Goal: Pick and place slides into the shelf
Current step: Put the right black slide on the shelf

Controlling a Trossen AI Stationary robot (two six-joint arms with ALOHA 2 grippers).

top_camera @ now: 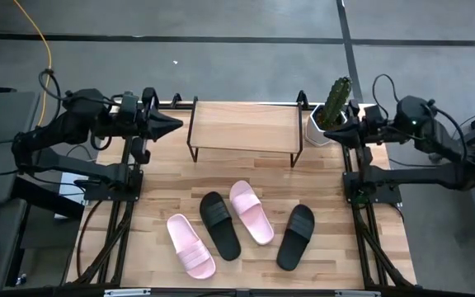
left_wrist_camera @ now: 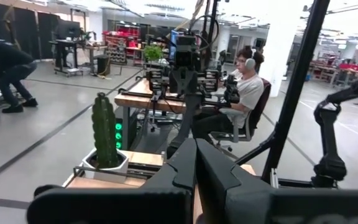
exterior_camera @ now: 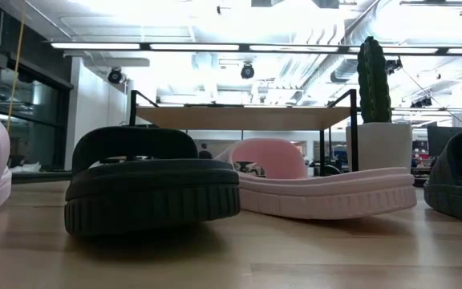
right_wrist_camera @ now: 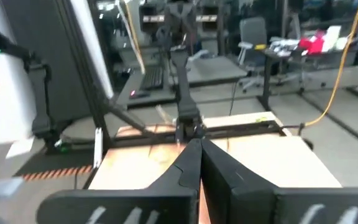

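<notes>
Nearest the low camera sits a black slide (exterior_camera: pixel 152 183), heel-on and filling the lower left of that frame, with a pale pink slide (exterior_camera: pixel 311 189) just behind it to the right. From above, all four slides lie loose on the wooden surface (top_camera: pixel 163 198) in the lower centre of the frame: a pink one (top_camera: pixel 190 245) at the left, a black one (top_camera: pixel 220 224) beside it, a second pink one (top_camera: pixel 251 211) just against that, and a second black one (top_camera: pixel 295 236) at the right. They are angled every which way, which suggests none has been sorted yet.

The shelf (top_camera: pixel 244 126) stands in the upper centre, its plank top bare, well apart from the footwear. A potted cactus (top_camera: pixel 333 106) sits just right of it.

The left pincer (top_camera: pixel 170 124) hangs at the shelf's left end, fingers pressed together to a point. The right pincer (top_camera: pixel 341 132), near the cactus pot at the shelf's right end, is likewise pressed together in its own wrist view. Both look parked clear of the work area, so I judge the task has not begun.
</notes>
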